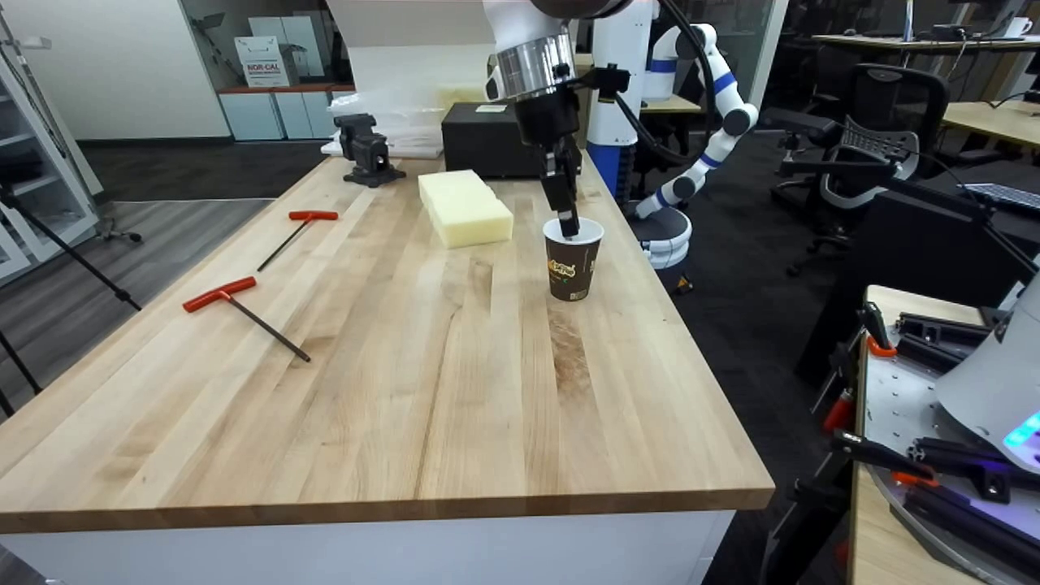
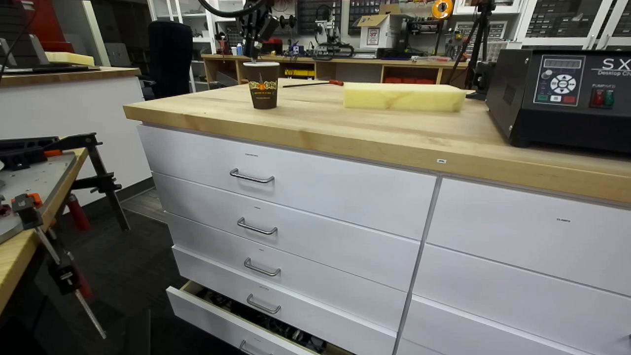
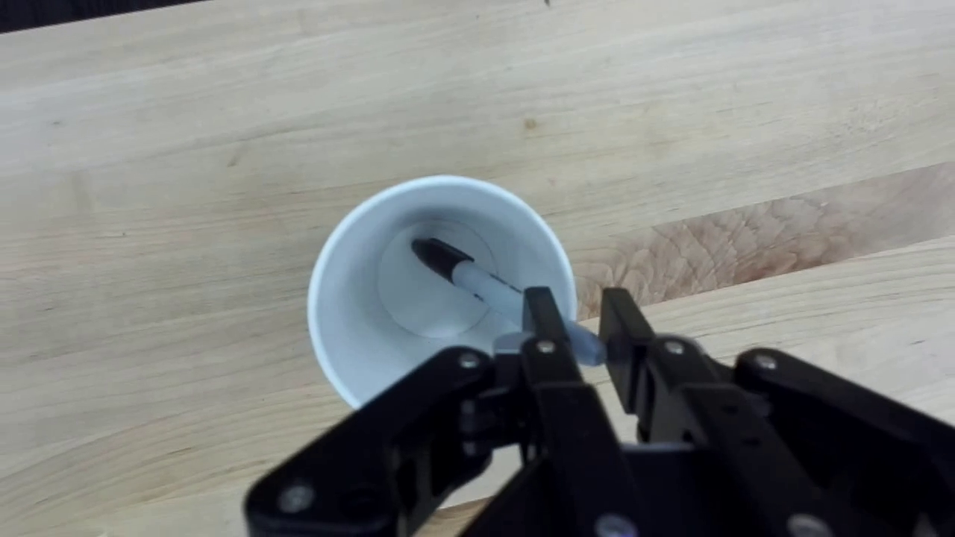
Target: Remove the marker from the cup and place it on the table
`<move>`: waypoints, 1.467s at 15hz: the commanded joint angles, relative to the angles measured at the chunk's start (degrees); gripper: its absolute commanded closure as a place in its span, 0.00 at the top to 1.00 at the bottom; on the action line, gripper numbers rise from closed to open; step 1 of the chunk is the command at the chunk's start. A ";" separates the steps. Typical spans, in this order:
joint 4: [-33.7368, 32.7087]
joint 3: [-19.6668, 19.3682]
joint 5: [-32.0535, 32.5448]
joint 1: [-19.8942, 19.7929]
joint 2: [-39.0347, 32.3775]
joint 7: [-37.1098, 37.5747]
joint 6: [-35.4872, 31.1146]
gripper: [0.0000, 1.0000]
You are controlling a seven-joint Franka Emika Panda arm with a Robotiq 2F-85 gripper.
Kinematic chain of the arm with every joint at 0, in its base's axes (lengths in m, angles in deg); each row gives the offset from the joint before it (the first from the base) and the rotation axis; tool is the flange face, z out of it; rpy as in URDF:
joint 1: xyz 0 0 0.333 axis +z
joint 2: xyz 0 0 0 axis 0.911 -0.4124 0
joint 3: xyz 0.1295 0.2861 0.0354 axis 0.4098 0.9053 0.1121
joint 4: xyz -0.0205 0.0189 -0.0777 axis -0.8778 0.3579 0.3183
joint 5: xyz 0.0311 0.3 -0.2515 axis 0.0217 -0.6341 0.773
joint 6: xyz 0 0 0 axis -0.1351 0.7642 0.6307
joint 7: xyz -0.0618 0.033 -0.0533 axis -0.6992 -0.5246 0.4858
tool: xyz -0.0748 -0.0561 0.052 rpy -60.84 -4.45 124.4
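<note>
The small dark-brown paper cup [image 1: 572, 272] stands upright on the light-wood table [image 1: 455, 414]. It also shows in an exterior view [image 2: 263, 89], and its pale rim shows in the wrist view [image 3: 316, 298]. The marker [image 3: 483, 287], pale grey with a black end, leans in the cup. Its black end is at the cup's bottom and its other end reaches over the rim. My gripper [image 3: 580, 317] is partly open over the rim, with a gap wider than the marker. The marker passes beneath one finger, and its end shows between the fingers. In the exterior views the marker is not clear.
A yellow block [image 1: 467, 209] lies behind the cup. Two red-handled tools [image 1: 260, 321] lie at the table's far side from the cup. A black box [image 1: 491, 140] and a black clamp-like mount [image 1: 367, 150] stand at the back. The table edge is close beside the cup.
</note>
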 commanded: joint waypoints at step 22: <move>-7.27 -0.17 4.38 0.33 4.69 -4.16 3.73 0.03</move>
